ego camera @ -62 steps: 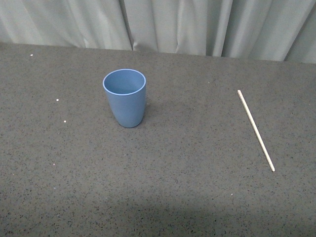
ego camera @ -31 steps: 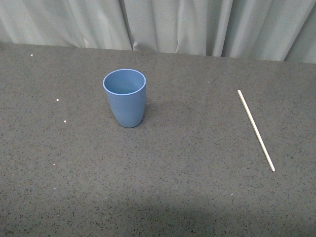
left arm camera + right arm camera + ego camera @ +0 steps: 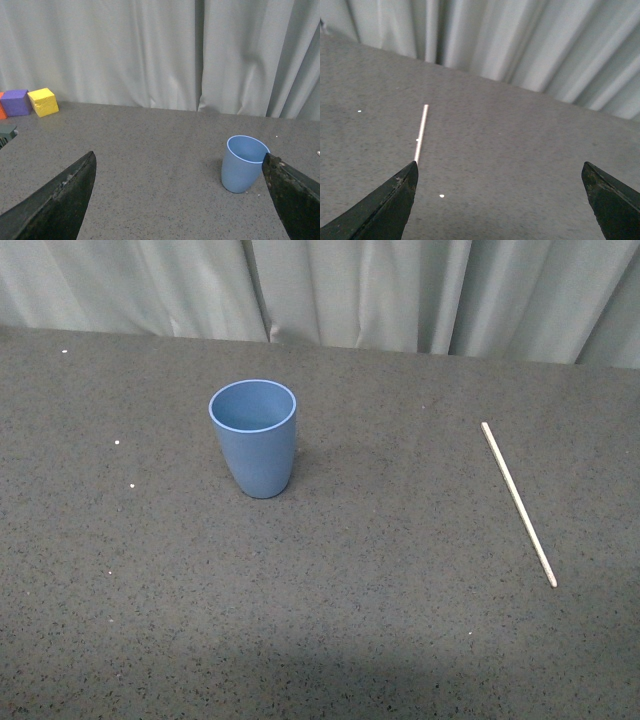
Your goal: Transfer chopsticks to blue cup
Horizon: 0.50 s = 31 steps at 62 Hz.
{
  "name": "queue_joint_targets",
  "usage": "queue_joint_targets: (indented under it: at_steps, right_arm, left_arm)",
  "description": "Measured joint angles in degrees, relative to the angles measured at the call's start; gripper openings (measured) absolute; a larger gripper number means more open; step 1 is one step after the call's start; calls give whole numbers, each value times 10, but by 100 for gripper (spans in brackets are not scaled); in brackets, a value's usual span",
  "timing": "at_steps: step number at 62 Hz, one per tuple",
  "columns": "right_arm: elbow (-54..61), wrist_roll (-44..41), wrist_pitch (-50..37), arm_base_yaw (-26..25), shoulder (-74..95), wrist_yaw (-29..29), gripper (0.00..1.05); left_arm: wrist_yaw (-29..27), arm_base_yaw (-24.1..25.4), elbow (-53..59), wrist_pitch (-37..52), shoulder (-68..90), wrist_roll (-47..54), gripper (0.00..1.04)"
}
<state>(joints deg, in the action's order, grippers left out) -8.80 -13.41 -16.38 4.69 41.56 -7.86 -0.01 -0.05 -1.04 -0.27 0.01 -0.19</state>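
Grey tabletop point(image 3: 380, 630), front: cup point(image 3: 253, 440) upright; chopstick point(image 3: 518, 504) flat, well apart to its right.
Left wrist: left pincer point(image 3: 178, 156) wide, empty.
Right wrist: right pincer point(image 3: 499, 164) wide, chopstick ahead.
Pre-grasp; next, probably lower right pincer astride the stick.

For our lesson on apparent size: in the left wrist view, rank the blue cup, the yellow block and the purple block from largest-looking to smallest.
1. blue cup, which is also nearest the camera.
2. yellow block and purple block: these look alike, so they are not ranked. Both sit farther away.
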Motion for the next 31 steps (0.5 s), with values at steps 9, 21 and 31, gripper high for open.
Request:
queue_joint_targets:
  at_steps: [9, 21, 31]
  right_arm:
    - [-101, 12, 18, -2, 221, 80, 95]
    - [-240, 43, 87, -7, 445, 116, 95]
    - [-336, 78, 134, -10, 562, 120, 95]
  left_arm:
    - [0, 0, 0, 0, 0, 0, 98]
    - [0, 0, 0, 0, 0, 0, 98]
    - [0, 0, 0, 0, 0, 0, 98]
